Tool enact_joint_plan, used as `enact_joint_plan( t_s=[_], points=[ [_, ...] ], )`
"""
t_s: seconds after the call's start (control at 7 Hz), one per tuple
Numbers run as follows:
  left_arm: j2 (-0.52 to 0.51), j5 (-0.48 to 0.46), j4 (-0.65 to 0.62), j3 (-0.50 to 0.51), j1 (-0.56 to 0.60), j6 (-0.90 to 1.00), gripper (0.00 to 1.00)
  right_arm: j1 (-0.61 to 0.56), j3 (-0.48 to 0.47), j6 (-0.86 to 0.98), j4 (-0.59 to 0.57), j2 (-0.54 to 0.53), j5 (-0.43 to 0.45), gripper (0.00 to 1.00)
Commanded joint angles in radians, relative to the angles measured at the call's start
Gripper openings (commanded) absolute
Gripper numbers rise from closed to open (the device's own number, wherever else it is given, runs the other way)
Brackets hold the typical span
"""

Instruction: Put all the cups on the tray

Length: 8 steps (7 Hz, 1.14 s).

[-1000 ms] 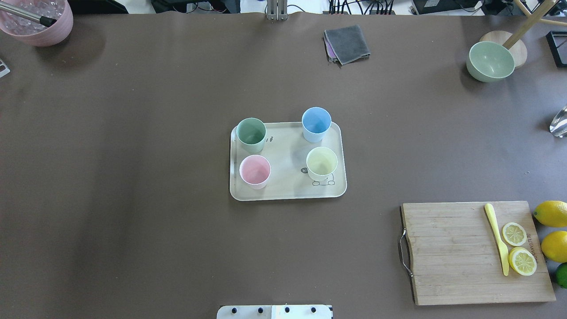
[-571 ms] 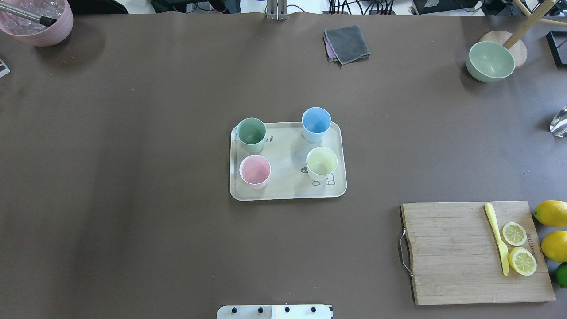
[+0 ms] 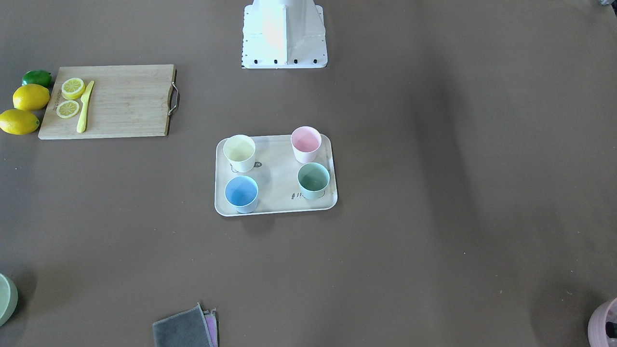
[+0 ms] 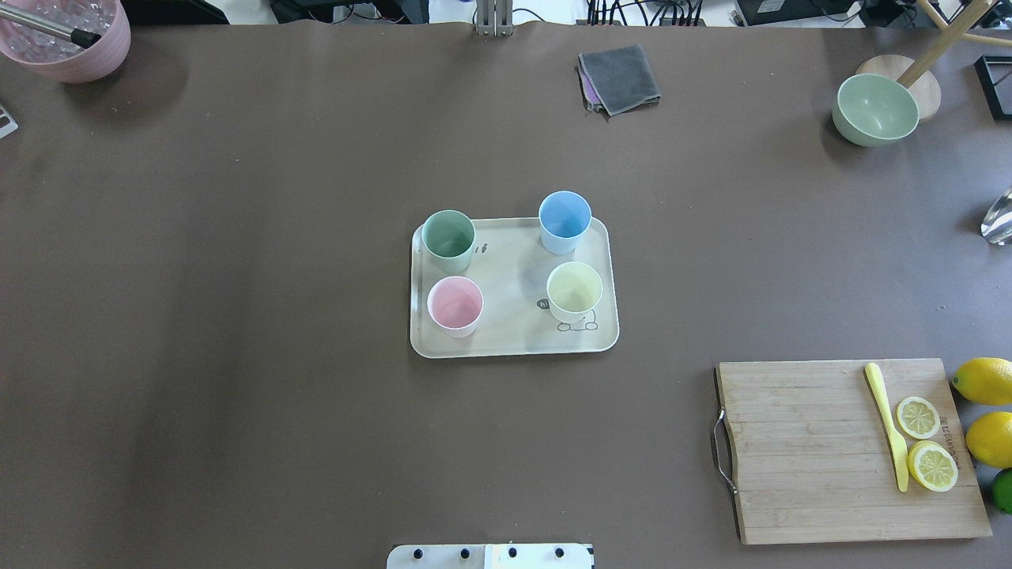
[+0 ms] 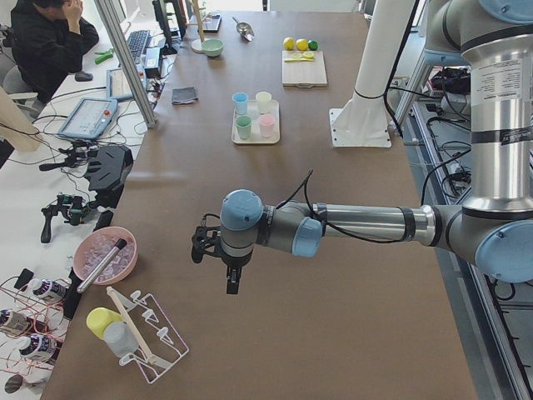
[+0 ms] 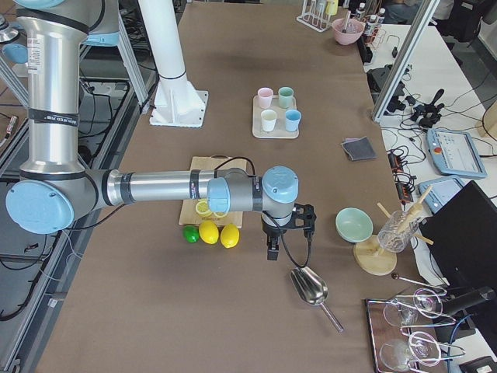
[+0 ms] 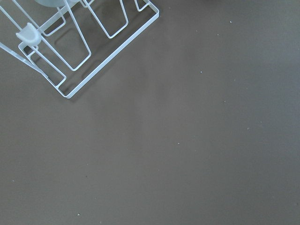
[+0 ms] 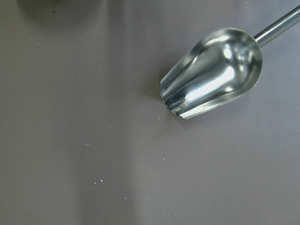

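The cream tray lies mid-table, also in the front view. All four cups stand upright on it: mint green, light blue, pink, yellow. In the front view they are yellow, pink, blue, green. My left gripper hangs far from the tray at the table's left end. My right gripper hangs at the right end. Both show only in the side views, so I cannot tell whether they are open or shut.
A wooden cutting board with a yellow knife and lemon slices lies front right, lemons beside it. A pale-green bowl, a grey cloth and a mauve pot stand at the back. A metal scoop lies under the right wrist, a wire rack under the left.
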<state>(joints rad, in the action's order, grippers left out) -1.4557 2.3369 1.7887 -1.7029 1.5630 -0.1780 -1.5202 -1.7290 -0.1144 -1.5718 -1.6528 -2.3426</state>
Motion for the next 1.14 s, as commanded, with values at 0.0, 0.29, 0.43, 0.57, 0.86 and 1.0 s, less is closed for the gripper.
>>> enact_joint_plan(
  t_s=[0.0,0.29,0.43,0.57,0.86,1.0],
  points=[
    [0.0,-0.001,0.0,0.0,0.0,0.0,0.98,0.0,0.002,-0.002,-0.001,0.001,0.0,1.0],
    [-0.003,-0.002,0.0,0.006,0.0,-0.002,0.98,0.0,-0.001,-0.002,0.001,0.001,0.0,1.0],
    [-0.003,-0.002,0.0,0.008,0.0,-0.002,0.98,0.0,0.003,-0.001,0.001,0.004,0.003,1.0],
    [-0.003,-0.002,0.0,0.008,0.0,-0.002,0.98,0.0,0.005,-0.002,0.001,0.01,0.0,1.0],
    [-0.005,-0.004,0.0,0.009,0.0,-0.002,0.98,0.0,0.006,-0.002,0.001,0.011,0.002,1.0],
    [-0.005,-0.004,0.0,0.009,0.0,0.0,0.98,0.0,0.006,-0.002,0.001,0.013,0.002,1.0]
  ],
)
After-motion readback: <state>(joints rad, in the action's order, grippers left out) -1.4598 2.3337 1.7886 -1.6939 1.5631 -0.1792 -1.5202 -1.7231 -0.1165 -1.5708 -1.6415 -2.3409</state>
